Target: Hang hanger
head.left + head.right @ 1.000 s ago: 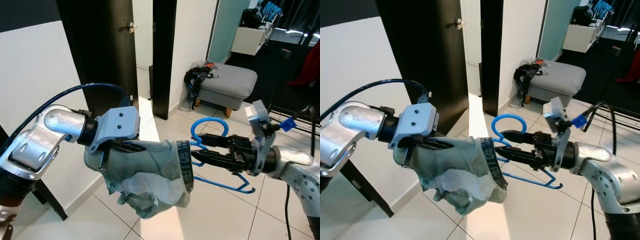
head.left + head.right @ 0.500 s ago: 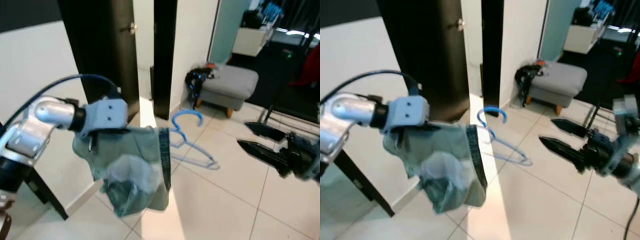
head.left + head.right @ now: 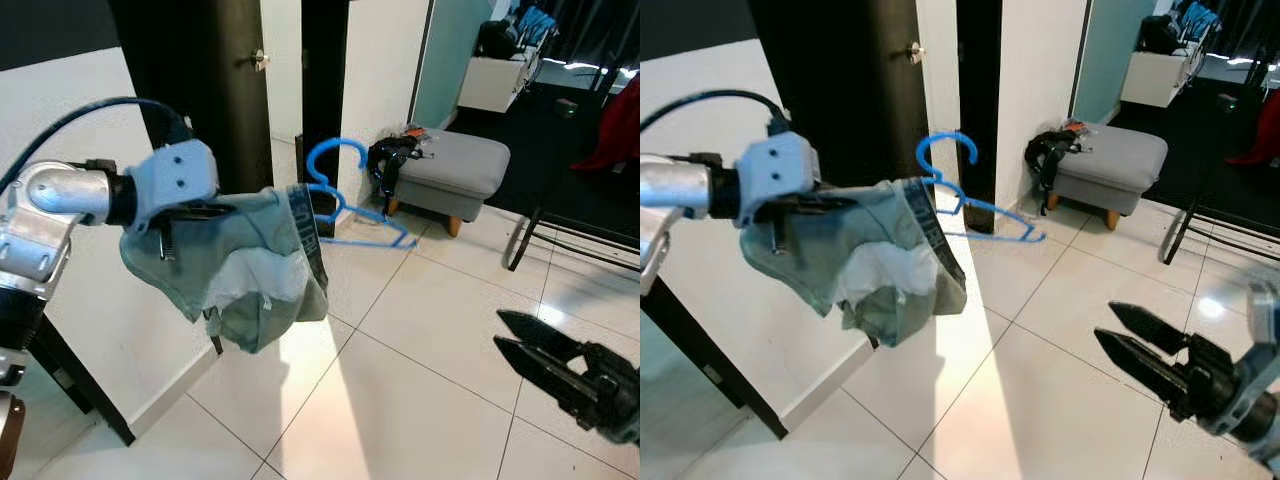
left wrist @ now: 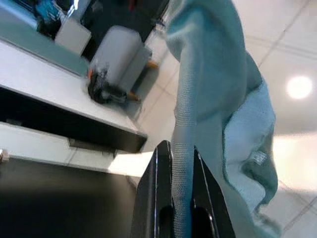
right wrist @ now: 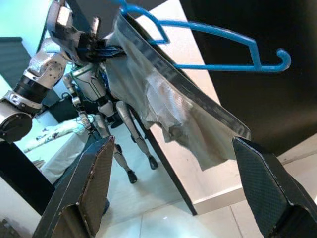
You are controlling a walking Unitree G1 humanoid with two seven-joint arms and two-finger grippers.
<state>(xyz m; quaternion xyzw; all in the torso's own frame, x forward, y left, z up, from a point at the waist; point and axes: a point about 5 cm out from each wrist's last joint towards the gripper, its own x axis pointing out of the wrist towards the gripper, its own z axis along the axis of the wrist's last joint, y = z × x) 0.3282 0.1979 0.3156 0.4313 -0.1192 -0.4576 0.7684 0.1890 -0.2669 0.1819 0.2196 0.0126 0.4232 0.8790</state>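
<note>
A blue plastic hanger (image 3: 362, 236) sticks out of the waistband of a pale green garment (image 3: 246, 268), its hook (image 3: 942, 146) pointing up in front of the dark doorway. My left gripper (image 4: 174, 163) is shut on the garment's side and holds it up at the left, about chest height. The garment droops below it with its white lining showing. My right gripper (image 3: 1105, 322) hangs low at the right over the tiled floor, open and holding nothing, well apart from the hanger. In the right wrist view its fingers (image 5: 94, 184) frame the garment and hanger from a distance.
A dark door (image 3: 200, 80) and a white wall stand at the left behind the garment. A grey ottoman (image 3: 455, 165) with a black bag (image 3: 390, 155) sits beyond. A black rail frame (image 3: 560, 235) stands on the floor at the right.
My right gripper was open at the hanger, then drew back down to the right. The left arm lifted the garment and hanger up and leftward.
</note>
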